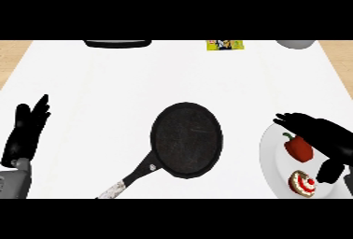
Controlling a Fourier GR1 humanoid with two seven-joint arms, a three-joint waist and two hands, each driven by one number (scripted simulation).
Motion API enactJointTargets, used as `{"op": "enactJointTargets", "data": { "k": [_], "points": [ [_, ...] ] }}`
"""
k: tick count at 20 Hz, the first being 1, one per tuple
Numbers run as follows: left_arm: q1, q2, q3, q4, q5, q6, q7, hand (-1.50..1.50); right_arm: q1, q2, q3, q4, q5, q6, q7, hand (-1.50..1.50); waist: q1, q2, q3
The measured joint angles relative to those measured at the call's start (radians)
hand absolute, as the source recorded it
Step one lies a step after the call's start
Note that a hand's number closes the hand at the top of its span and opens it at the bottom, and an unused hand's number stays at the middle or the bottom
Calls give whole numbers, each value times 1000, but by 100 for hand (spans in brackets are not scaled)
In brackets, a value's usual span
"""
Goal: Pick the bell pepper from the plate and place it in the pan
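Note:
A red bell pepper (pixel 298 147) with a green stem lies on a white plate (pixel 271 154) at the right edge of the counter. My right hand (pixel 322 135) hovers over the plate just right of and above the pepper, fingers stretched out toward the left and thumb hanging down; it holds nothing. A black pan (pixel 186 140) sits empty at the counter's middle, its handle (pixel 127 179) pointing to the lower left. My left hand (pixel 26 133) rests open at the left edge, fingers up.
A small frosted cake (pixel 302 183) with a red topping shares the plate, below the pepper. Along the far edge are a dark object (pixel 117 43), a yellow-green packet (pixel 225 45) and a grey bowl (pixel 296 44).

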Motion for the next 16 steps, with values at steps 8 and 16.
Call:
{"op": "enactJointTargets", "data": {
  "k": [8,16],
  "points": [
    [12,-19,29,-15,-20,-31,0,0,-55,54,-26,101,88,3,-17,-150,2,0,0],
    [13,-36,45,-22,-40,-42,-1,0,-68,74,-21,200,189,-148,-96,150,2,1,0]
  ]
}}
